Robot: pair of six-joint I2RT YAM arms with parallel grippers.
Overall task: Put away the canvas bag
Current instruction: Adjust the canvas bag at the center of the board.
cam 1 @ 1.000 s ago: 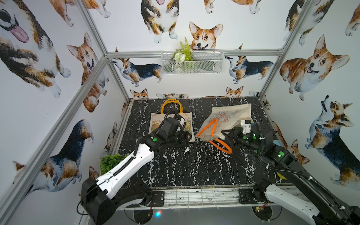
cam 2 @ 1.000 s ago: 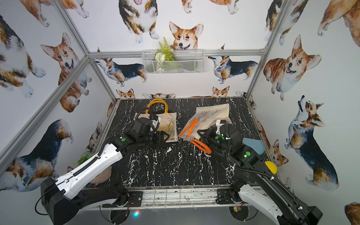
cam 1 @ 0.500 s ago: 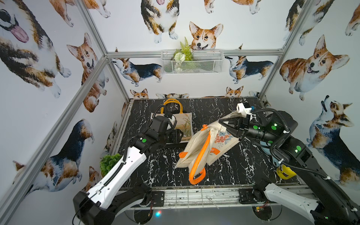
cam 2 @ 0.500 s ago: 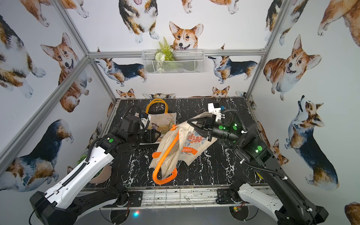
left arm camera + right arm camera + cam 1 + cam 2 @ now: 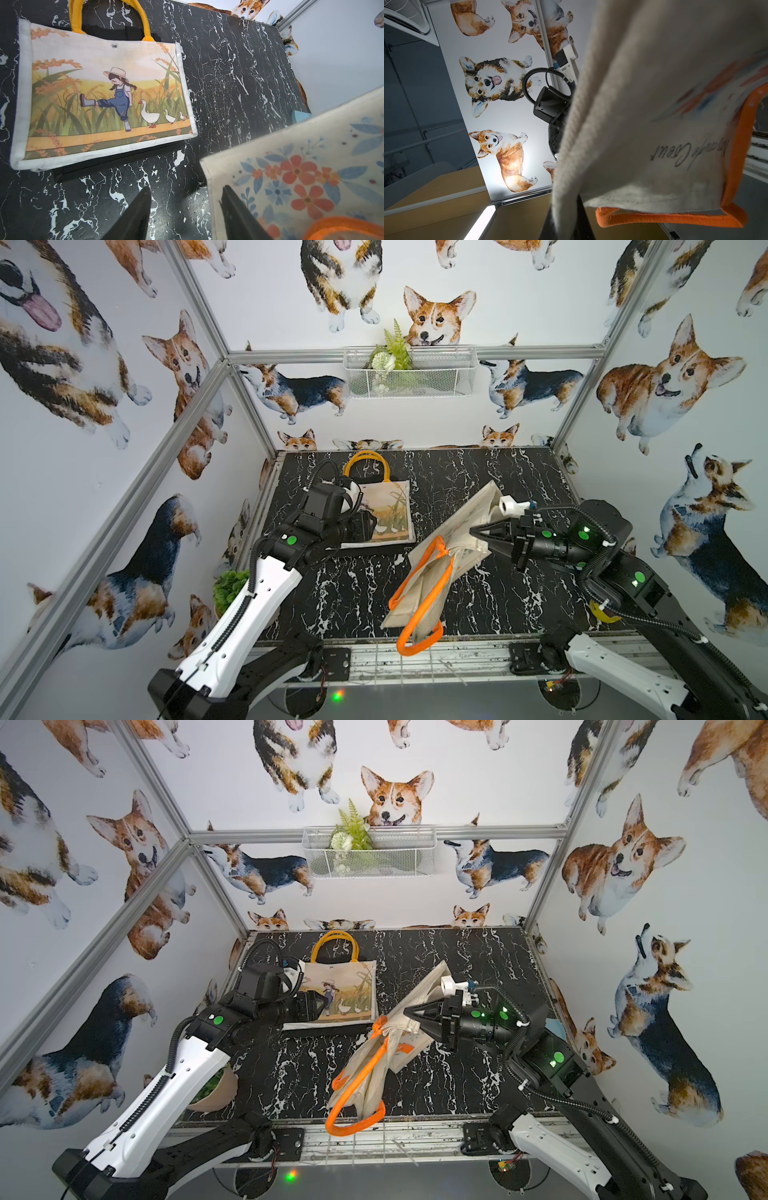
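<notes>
Canvas bag (image 5: 432,572), cream with a flower print, hangs above the dark marbled surface (image 5: 478,472), right of centre, its orange handles (image 5: 419,614) drooping toward the front edge in both top views. The right tool (image 5: 478,533) is pinched tight on the bag's upper cloth, jaws nearly together with the fabric between them, and the right wrist view is filled by the hanging cloth (image 5: 654,104). The left tool (image 5: 186,188) stands partly open and holds nothing, one fingertip just beside the bag's edge. Behind it a picture tote (image 5: 99,99) with yellow handles lies flat at the rear left. A wire basket (image 5: 409,373) hangs on the back wall.
</notes>
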